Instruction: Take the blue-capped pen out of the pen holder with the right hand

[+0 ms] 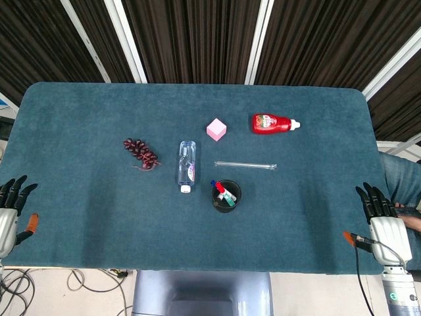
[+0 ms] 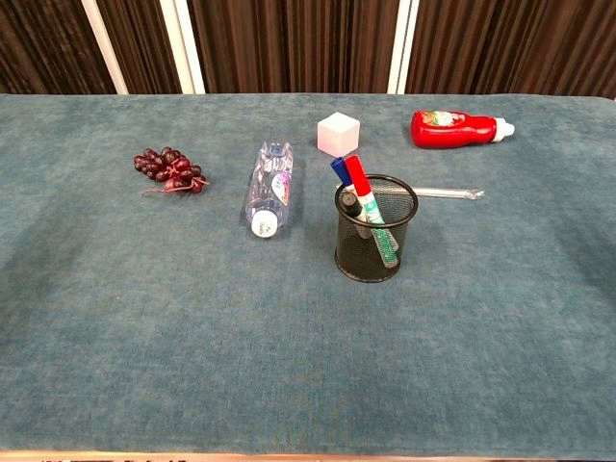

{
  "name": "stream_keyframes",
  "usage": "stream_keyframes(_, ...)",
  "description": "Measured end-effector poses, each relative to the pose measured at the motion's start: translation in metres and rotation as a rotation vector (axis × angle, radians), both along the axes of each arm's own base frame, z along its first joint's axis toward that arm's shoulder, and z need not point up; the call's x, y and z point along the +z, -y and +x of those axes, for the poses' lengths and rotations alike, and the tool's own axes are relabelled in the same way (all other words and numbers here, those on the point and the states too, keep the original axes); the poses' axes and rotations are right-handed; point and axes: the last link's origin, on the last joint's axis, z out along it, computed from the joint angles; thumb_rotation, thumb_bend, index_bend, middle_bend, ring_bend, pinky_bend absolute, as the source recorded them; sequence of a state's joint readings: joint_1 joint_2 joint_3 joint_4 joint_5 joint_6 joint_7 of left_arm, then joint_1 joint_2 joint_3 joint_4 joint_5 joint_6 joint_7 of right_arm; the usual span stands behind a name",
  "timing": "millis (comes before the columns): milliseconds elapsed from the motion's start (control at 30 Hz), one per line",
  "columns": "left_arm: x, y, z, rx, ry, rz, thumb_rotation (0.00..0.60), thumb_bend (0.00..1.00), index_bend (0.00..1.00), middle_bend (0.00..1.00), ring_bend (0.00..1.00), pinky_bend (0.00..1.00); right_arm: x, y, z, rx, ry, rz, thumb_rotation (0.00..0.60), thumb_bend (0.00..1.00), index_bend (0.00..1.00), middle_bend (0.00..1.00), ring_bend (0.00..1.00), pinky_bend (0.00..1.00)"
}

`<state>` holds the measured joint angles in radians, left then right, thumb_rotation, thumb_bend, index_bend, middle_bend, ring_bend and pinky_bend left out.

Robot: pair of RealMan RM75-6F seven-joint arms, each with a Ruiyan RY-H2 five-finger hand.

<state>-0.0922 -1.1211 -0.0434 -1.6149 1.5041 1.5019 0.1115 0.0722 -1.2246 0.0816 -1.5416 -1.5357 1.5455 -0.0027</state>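
Note:
A black mesh pen holder [image 1: 227,196] [image 2: 375,229] stands near the table's middle. Inside it lean a blue-capped pen [image 2: 340,171] [image 1: 214,184], a red-capped pen [image 2: 357,176] and a black-capped one. The blue cap pokes out over the holder's left rim. My right hand [image 1: 381,214] rests at the table's right front edge, far from the holder, fingers spread and empty. At the left front edge my left hand [image 1: 12,204] lies the same way, holding nothing. Neither hand appears in the chest view.
A clear water bottle [image 1: 186,166] lies left of the holder, with a bunch of dark grapes [image 1: 141,153] further left. Behind the holder are a clear rod [image 1: 245,165], a pink cube [image 1: 216,129] and a red bottle [image 1: 273,123] lying on its side.

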Motion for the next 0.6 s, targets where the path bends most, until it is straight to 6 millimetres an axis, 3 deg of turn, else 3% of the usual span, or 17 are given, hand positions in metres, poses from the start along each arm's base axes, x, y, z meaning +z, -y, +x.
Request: stream_keyframes(600,-0.0001,0.0002,0.0001,0.004,0.001,0.000,0.600,0.44,0.15,0.03,0.04,0.10,0.0009,-0.0003,0.0002,0.001,0.009,0.001,0.600,0.21,0.00,0.00,0.00,0.17)
